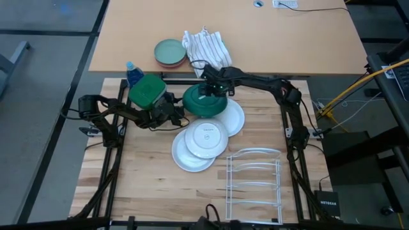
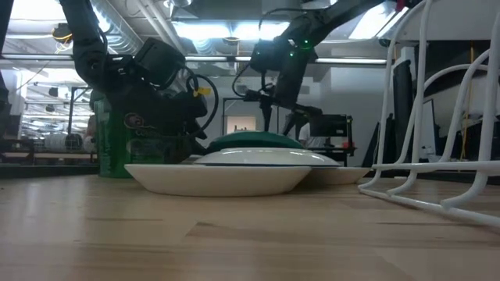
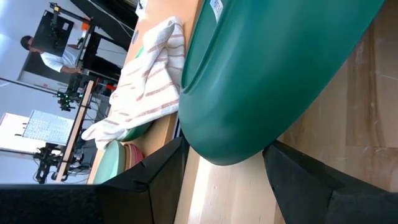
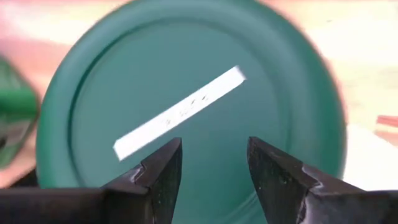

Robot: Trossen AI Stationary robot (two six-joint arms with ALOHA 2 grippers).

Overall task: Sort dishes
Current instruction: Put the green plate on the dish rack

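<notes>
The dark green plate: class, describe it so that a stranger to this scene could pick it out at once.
Start at the wooden table and find the cluster of overlapping plates near its middle. The dark green plate lies upside down at the far end, with the right gripper above it and the left gripper at its edge. It alone is green; its neighbours are white.

dark green plate [image 1: 204,102]: 1; white plates [image 1: 192,156]: 2; small stamped plate [image 1: 206,137]: 1; rack [image 1: 254,185]: 1; jar [image 1: 148,91]: 1
</notes>
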